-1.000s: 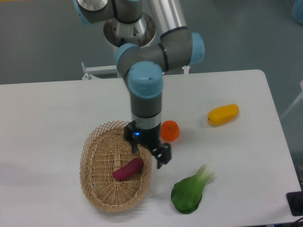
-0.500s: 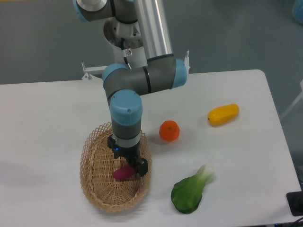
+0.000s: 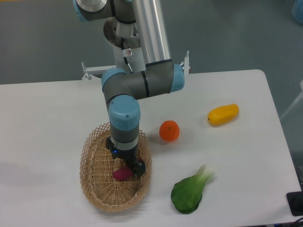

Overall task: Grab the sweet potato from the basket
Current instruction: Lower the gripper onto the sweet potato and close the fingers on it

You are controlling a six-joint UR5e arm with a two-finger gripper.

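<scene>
Tan openwork wicker basket (image 3: 97, 182) at lower left, magenta-purple sweet potato (image 3: 121, 174) inside — black gripper (image 3: 129, 167) above. Round orange (image 3: 169, 131) at centre; yellow-orange vegetable (image 3: 223, 114) at right; green-and-white bok choy (image 3: 190, 191) below — white table (image 3: 47, 118).

Rough tan woven wicker basket (image 3: 94, 179), smooth matt magenta sweet potato (image 3: 121, 174), matt white table (image 3: 246, 156).

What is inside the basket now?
Inside the basket lies the sweet potato; only its left end shows. The gripper has come down over it and covers the rest, so whether it is gripped cannot be seen.
</scene>
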